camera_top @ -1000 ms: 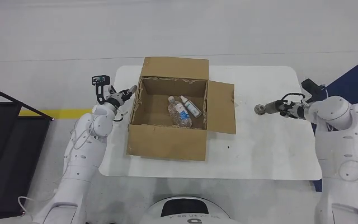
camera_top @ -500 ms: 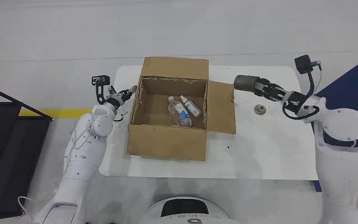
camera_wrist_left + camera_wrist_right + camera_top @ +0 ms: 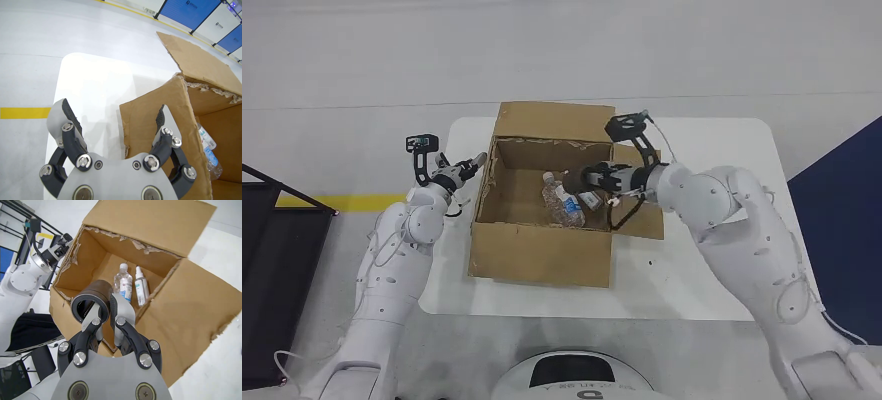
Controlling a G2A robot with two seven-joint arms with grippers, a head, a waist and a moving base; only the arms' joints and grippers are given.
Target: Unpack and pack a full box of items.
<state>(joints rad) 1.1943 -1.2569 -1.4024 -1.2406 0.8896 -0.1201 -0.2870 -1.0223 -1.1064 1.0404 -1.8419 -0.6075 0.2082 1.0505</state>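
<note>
In the right wrist view, we are seeing the right gripper [image 3: 105, 307] pinching the wall of a dark metal cylinder [image 3: 94, 294], with one finger inside its bore and one outside. It is holding the cylinder above the open box [image 3: 189, 306]. On the box floor a clear bottle [image 3: 122, 283] and a white spray bottle [image 3: 140, 289] are lying side by side, close to the wall on the right arm's side.

In the left wrist view, the left gripper [image 3: 113, 106] is standing wide open and gripping nothing. It is just beside a corner of the box's outer wall, above the white worktop [image 3: 90, 79]. The cardboard edge is showing between its fingers, but we are unable to tell whether it is touching them.

In the top view, the box is sitting mid-worktop with its flaps folded out. The right arm is lying over the right-hand flap with the cylinder above the bottles, and the left gripper is sitting at the left wall.

We are judging this as the packing half of the task. Two items are already inside and the cylinder is poised to go in third, though a lift-out would look much the same. Releasing it is what we are taking to be left.

We are counting one box, two bottles, one cylinder and two grippers.
</note>
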